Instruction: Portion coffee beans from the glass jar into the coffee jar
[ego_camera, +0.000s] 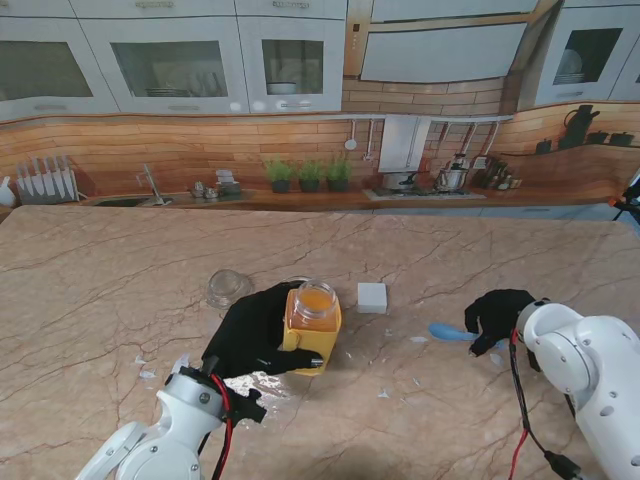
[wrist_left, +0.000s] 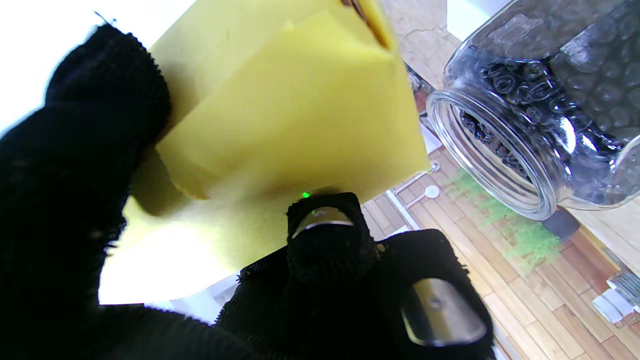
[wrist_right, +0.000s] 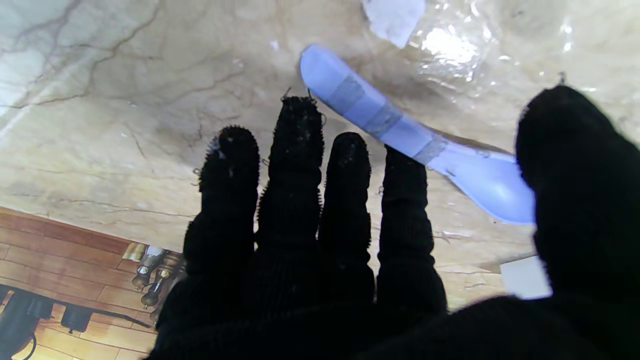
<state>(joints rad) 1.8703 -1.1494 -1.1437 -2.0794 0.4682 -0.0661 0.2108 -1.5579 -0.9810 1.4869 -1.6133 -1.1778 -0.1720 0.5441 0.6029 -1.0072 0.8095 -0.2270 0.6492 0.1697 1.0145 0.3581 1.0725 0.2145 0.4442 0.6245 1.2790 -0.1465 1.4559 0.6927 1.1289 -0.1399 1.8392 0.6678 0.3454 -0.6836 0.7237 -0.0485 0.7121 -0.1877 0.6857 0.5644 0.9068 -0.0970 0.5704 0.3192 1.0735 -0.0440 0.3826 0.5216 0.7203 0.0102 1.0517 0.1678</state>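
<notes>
Left hand (ego_camera: 255, 335), nearest me on the stand view, is wrapped round the yellow coffee jar (ego_camera: 312, 325): thumb across its front, fingers (wrist_left: 85, 165) on the far side per the left wrist cam. Jar is held upright above the table (ego_camera: 100, 280), mouth up, near table centre. Glass jar (wrist_left: 545, 95) w/ dark beans sits just beside it in the wrist view, mouth open; can't tell if it's tilted or lying. A glass lid-like piece (ego_camera: 228, 288) lies just left of the yellow jar.

Blue spoon (ego_camera: 452, 331) lies flat, well to the right. Right hand (ego_camera: 497, 318) hovers over it, fingers (wrist_right: 295, 165) straight and side by side, thumb apart, holding nothing; touching the spoon or not, can't tell. White block (ego_camera: 372, 297) sits btwn the two hands.

Step in hand, prob: pick up the spoon. Do it well by pinching the handle, not the bowl, keeping it level, while the left hand holds the coffee jar steady.
</notes>
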